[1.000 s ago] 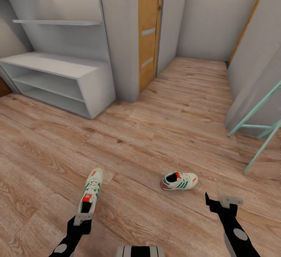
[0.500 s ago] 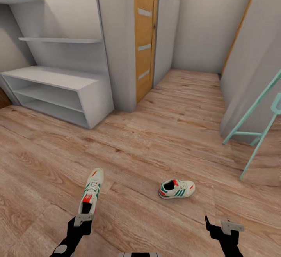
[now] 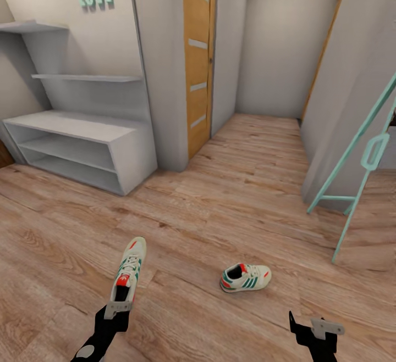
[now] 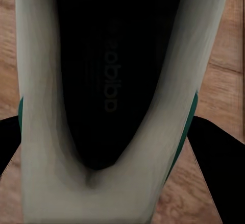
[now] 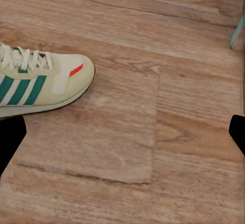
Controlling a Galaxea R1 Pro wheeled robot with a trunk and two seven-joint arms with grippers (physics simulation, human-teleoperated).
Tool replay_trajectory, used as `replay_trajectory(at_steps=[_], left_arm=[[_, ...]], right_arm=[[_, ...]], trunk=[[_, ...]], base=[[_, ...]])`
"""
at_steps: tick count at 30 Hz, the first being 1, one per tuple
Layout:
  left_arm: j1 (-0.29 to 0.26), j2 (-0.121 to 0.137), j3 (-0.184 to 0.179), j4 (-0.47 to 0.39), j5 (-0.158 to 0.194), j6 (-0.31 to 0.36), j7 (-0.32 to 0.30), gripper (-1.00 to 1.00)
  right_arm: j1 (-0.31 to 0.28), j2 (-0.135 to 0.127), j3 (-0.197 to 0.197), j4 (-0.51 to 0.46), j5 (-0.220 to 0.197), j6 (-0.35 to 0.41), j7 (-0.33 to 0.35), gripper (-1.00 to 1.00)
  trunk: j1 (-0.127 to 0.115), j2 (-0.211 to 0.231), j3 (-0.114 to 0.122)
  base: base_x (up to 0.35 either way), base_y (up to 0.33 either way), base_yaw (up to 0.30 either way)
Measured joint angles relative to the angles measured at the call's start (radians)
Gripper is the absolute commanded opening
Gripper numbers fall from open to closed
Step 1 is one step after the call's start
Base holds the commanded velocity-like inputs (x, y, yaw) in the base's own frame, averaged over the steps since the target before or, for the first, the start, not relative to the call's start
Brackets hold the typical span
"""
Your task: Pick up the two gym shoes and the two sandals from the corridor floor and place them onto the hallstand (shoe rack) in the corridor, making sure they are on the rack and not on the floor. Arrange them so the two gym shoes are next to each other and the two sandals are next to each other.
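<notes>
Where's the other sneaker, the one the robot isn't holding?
In the head view, the loose gym shoe lies on the corridor floor, ahead of the right gripper and to the right of the shoe held in the left gripper.

I see the corridor floor (image 3: 220,197), light wood-grain planks running from my base back to the closed end of the passage. One gym shoe (image 3: 245,277) lies on it on its sole, toe pointing to my right, well apart from the hallstand (image 3: 82,142), which stands on the floor against the wall at the left with its bench top and both low shelves bare. A pale green ladder frame (image 3: 352,186) also rests its feet on the planks at the right.
</notes>
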Motion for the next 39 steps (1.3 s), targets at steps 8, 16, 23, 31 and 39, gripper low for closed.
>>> replay_trajectory(at_steps=[8,16,23,31,39], left_arm=[[0.0,0.0,0.0,0.0,0.0,0.0,0.0,-1.0],[0.001,0.0,-0.001,0.001,-0.002,0.0,-0.001,-1.0],[0.001,0.0,0.0,0.0,0.001,0.0,-0.001,-1.0],[0.001,0.0,-0.002,0.0,0.002,0.0,-0.002,-1.0],[0.001,0.0,-0.002,-0.001,0.002,0.0,-0.001,-1.0]], right_arm=[[0.0,0.004,0.001,0.001,0.0,0.001,0.0,1.0],[0.0,0.005,0.001,0.002,0.0,0.002,0.0,1.0],[0.0,0.006,0.001,0.004,0.0,0.002,0.0,1.0],[0.0,0.006,0.0,0.028,-0.003,0.002,-0.001,1.0],[0.0,0.006,0.0,0.028,-0.003,0.002,-0.001,1.0]], trunk=[[-0.02,0.036,0.032],[-0.032,0.057,0.046],[-0.032,0.057,0.048],[-0.032,0.057,0.052],[-0.032,0.057,0.057]], base=[[0.0,0.0,-0.024],[0.001,0.0,-0.13],[0.199,0.181,-0.091],[0.092,0.311,-0.248],[0.004,0.314,-0.256]])
